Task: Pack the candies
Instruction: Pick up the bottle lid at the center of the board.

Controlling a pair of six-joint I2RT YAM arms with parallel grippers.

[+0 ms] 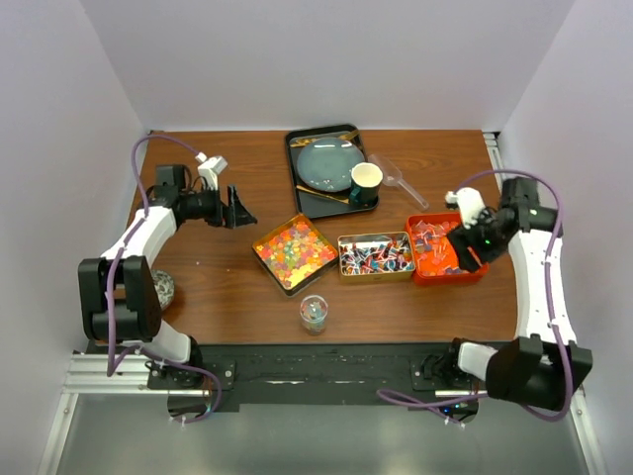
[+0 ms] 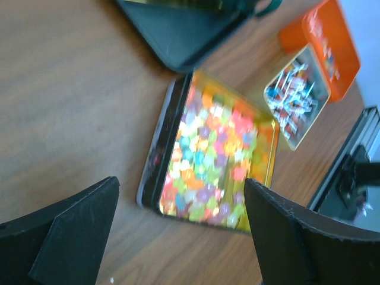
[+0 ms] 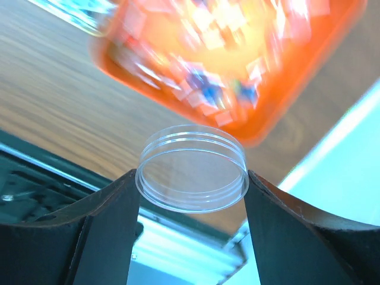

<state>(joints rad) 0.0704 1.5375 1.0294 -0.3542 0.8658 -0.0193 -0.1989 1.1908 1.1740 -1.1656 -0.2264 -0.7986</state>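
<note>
Many tiny multicoloured candies [image 1: 294,249] at centre frame, right gripper [image 3: 191,195] clenched on clear round plastic lid [image 3: 178,142], left gripper [image 1: 240,210] released, upper left.

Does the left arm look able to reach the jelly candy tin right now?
Probably yes: the left pincer is open, facing the jelly candy tin, with only bare table between them.

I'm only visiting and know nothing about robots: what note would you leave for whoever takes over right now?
Left gripper: open, empty, hovering left of the jelly-candy tin.
Right gripper: shut on a clear lid, over the orange tray.
Wrapped candies lie in the middle tin.
Done: a small jar near the front edge holds some candies.
Left: put the held lid on that jar.
</note>
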